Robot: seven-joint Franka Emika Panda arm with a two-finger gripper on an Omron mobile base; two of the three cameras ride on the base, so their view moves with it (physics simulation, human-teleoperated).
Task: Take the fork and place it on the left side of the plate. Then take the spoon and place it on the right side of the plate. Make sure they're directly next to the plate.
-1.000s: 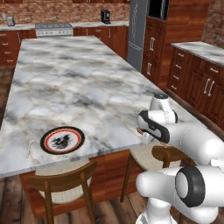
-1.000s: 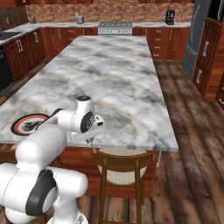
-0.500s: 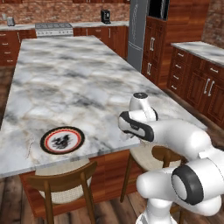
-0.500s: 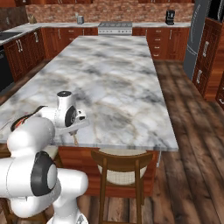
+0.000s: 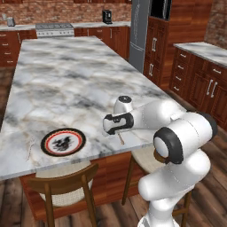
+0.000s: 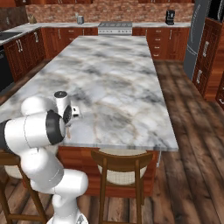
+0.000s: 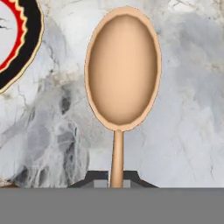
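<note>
My gripper [image 7: 116,179] is shut on the slim handle of the brown spoon [image 7: 122,70], whose oval bowl hangs above the marble. An arc of the plate [image 7: 19,48], with its red and black rings, lies at the upper left of the hand view. In the left base view the gripper [image 5: 119,134] hovers over the counter's near edge, right of the plate [image 5: 63,142], with a bit of the spoon [image 5: 122,140] showing below the hand. The faint pale fork [image 5: 30,150] lies just left of the plate. In the right base view the hand [image 6: 73,112] sits at the island's near left.
The marble island [image 5: 75,84] stretches away from me. Two wooden chairs [image 5: 66,186] [image 6: 122,168] stand under its near edge. Cabinets and a stove [image 5: 54,29] line the back wall, and a fridge [image 5: 139,33] stands to the right.
The arm has swung left along the counter's near edge toward the plate, carrying the spoon. The plate has not moved.
</note>
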